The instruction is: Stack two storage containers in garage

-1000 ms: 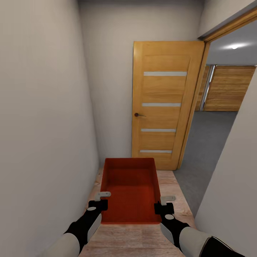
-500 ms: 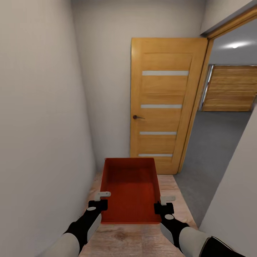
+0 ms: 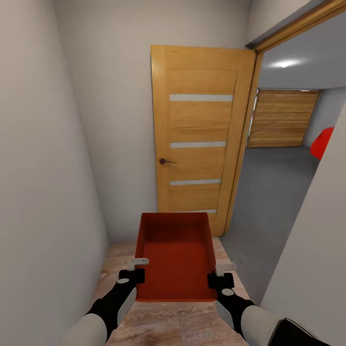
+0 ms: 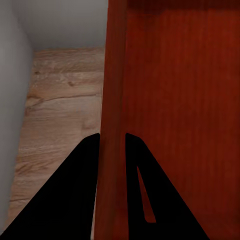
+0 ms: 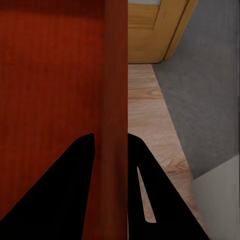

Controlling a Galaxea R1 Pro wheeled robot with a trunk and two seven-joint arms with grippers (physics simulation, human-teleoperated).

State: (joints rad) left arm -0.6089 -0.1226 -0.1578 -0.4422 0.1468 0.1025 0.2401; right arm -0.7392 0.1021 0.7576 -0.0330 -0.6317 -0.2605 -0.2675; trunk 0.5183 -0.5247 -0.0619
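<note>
Wood-plank floor (narrow hallway) meets grey garage floor.

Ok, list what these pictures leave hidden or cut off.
- Red car: in the head view only a sliver shows, the rest hidden by the near wall.
- Garage floor: mostly screened by the door and wall.
- Storage container: its underside is hidden, and both wrist views crop it.
- Left gripper and right gripper: the fingers outside the container are partly hidden by its walls.
</note>
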